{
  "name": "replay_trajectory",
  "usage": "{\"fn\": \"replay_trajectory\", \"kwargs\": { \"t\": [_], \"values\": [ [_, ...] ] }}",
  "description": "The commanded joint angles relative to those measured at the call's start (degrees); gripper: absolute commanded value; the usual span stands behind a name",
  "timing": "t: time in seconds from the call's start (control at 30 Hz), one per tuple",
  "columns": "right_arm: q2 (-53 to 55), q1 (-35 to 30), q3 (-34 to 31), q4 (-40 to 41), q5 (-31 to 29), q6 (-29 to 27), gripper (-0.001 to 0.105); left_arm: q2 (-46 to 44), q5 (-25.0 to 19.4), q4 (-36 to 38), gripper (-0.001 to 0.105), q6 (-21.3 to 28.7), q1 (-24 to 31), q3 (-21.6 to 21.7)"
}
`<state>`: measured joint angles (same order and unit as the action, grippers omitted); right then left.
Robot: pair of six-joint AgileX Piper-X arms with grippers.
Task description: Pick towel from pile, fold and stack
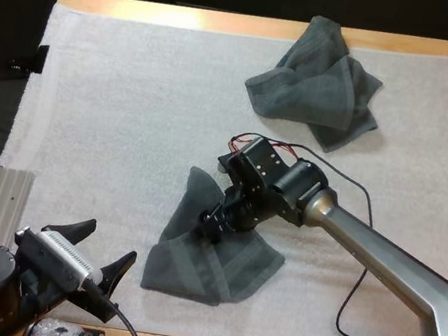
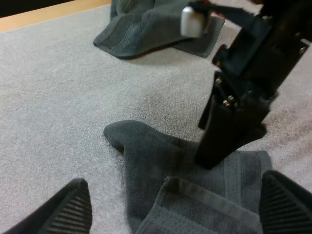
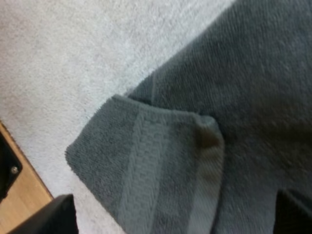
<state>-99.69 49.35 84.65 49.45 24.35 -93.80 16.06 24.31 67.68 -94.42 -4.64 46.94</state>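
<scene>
Two towels lie on the white mat (image 1: 129, 119) that covers the bench (image 1: 188, 16). The near towel (image 1: 222, 261) sits in the middle, on the near side, bunched into a bow shape. It is the one to fold. The far towel (image 1: 319, 81) is crumpled at the far right, well apart from it.

The right jaws are still above the middle of the near towel. They are spread apart with a folded corner lying below them, and they are not pinching it yet. The left jaws hang wide apart at the near left, just beside that towel's left edge, with nothing in them.

The cloth is doubled over below the right jaws. If they close there, I think they may grab two layers at once. Then the towel would come up as a lump, not flat. They could also snag the soft mat. If the left jaws come in, they could bump the right jaws over the towel.

A ribbed metal plate (image 1: 6, 197) lies at the near left edge, out of the way. The far towel blocks nothing
</scene>
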Motion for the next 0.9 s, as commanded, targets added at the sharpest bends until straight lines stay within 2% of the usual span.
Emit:
{"fn": "replay_trajectory", "kwargs": {
  "t": [0.0, 0.13, 0.87],
  "values": [
    [-0.4, -0.2, -0.2, -0.4, 1.4, -0.7, 0.078, 0.2, 0.4, 0.3, 0.068, -0.4, -0.2, 0.3],
    [-3.4, -0.2, -0.2, -1.5, 4.7, -1.2, 0.078, 0.2, 0.4, 1.3, 0.068, -0.4, -0.2, 0.3],
    [-12.2, -0.2, -0.2, -8.0, 11.6, -2.4, 0.078, 0.2, 0.4, 1.5, 0.068, -0.4, -0.2, 0.3]
  ]
}}
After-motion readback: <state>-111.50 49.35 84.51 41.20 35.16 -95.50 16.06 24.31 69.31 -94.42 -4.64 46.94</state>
